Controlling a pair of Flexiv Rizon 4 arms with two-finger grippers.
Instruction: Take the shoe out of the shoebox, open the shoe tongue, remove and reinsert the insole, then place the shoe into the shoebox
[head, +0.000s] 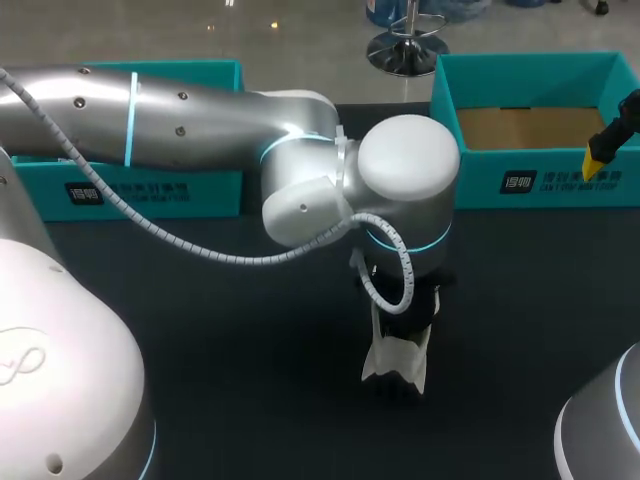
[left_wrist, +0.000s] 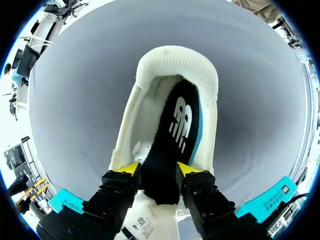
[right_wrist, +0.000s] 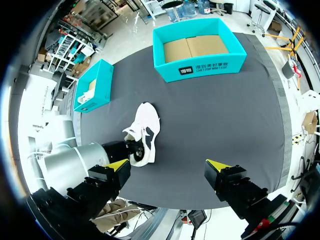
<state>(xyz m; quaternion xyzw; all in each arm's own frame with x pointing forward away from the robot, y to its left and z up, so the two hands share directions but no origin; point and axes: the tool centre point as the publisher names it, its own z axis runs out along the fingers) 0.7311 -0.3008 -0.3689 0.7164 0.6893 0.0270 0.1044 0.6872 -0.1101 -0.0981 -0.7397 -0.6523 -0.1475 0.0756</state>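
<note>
A white shoe (head: 398, 358) stands on the dark table near the middle, under my left arm's wrist (head: 405, 175), which hides most of it. In the left wrist view the shoe (left_wrist: 175, 62) is open at the top, and a black insole (left_wrist: 176, 132) lies partly inside it. The insole's near end sticks out between my left gripper's (left_wrist: 158, 169) fingers, which stand apart on either side of it. My right gripper (right_wrist: 169, 165) hangs open high above the table's right side, holding nothing. The teal shoebox (head: 530, 180) stands at the back right.
A second teal box part (head: 150, 190) lies at the back left, behind my left arm. The shoebox (right_wrist: 200, 70) shows a bare cardboard floor. In the right wrist view the shoe (right_wrist: 146, 125) lies on the dark mat between both boxes and the table's near edge.
</note>
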